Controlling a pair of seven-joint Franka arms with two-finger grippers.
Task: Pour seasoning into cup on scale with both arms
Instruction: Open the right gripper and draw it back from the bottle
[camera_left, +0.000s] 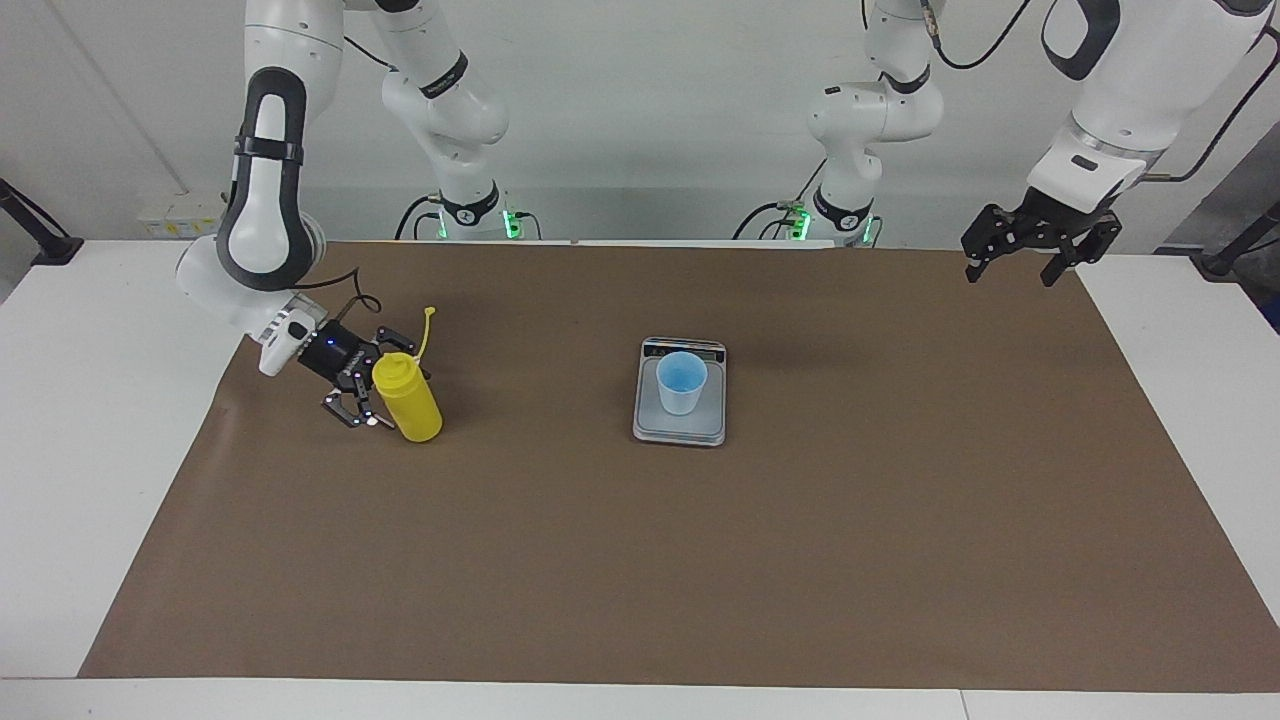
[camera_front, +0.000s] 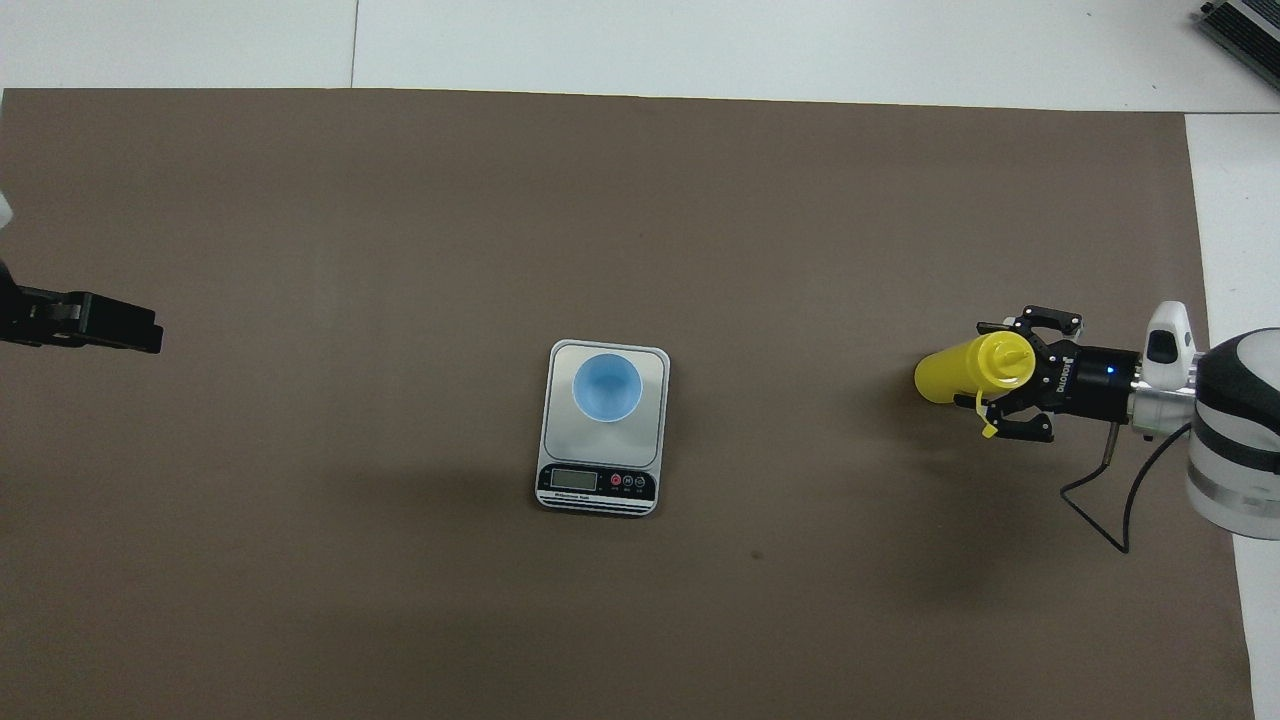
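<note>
The yellow seasoning bottle (camera_left: 410, 400) stands upright on the brown mat at the right arm's end of the table, its cap strap sticking up. My right gripper (camera_left: 393, 386) is low and open, one finger on each side of the bottle; in the overhead view the bottle (camera_front: 960, 372) sits between the fingers of the right gripper (camera_front: 992, 378). I cannot tell whether the fingers touch it. The light-blue cup (camera_left: 682, 383) stands upright on the silver scale (camera_left: 680, 428) at mid table, also seen from overhead as cup (camera_front: 607, 387) on scale (camera_front: 652, 442). My left gripper (camera_left: 1010, 270) waits open and raised over the mat's edge at the left arm's end.
A brown mat (camera_left: 640, 560) covers most of the white table (camera_left: 90, 450). The scale's display strip (camera_front: 597, 481) faces the robots. The right arm's black cable (camera_front: 1110, 500) loops over the mat beside its wrist.
</note>
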